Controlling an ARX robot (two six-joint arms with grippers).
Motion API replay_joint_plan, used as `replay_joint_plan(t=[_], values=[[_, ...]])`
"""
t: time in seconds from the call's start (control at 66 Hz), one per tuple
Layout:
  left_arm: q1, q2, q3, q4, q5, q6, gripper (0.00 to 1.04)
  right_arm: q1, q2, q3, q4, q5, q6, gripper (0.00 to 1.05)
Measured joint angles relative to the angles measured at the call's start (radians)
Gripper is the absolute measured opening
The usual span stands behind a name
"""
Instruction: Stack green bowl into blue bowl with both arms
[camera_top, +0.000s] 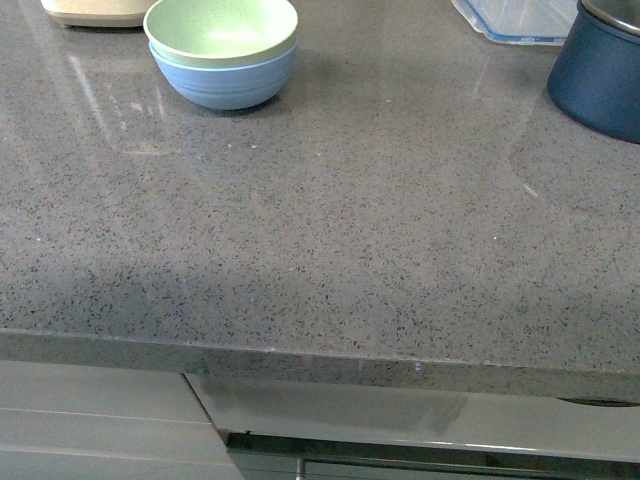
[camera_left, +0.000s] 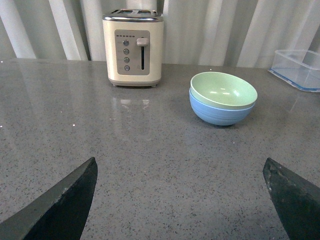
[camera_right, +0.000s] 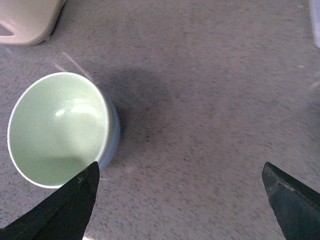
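Observation:
The pale green bowl (camera_top: 222, 28) sits nested inside the light blue bowl (camera_top: 232, 84) at the far left of the grey counter. Both show in the left wrist view, green bowl (camera_left: 223, 89) in blue bowl (camera_left: 220, 114), and in the right wrist view, green bowl (camera_right: 55, 127) with the blue bowl's wall (camera_right: 113, 134) beside it. My left gripper (camera_left: 180, 200) is open and empty, well short of the bowls. My right gripper (camera_right: 180, 200) is open and empty above the counter, one fingertip (camera_right: 75, 200) next to the bowls. Neither arm shows in the front view.
A cream toaster (camera_left: 133, 47) stands behind the bowls, its base at the far edge (camera_top: 92, 12). A dark navy pot (camera_top: 598, 75) and a clear plastic container (camera_top: 520, 20) stand at the far right. The counter's front edge (camera_top: 320, 355) runs above white cabinets.

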Motion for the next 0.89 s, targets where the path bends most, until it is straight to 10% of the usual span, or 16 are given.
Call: replay_joint_plan(t=[0.364,0.894], values=[[0.000,0.000,0.000,0.000,0.000,0.000,0.98,-0.343,-0.599,-0.738,0.078,-0.019,-0.059,0.95],[0.000,0.000,0.000,0.000,0.000,0.000,0.98,-0.500,-0.863,-0.942,0.068,-0.050,-0.158,0.93]])
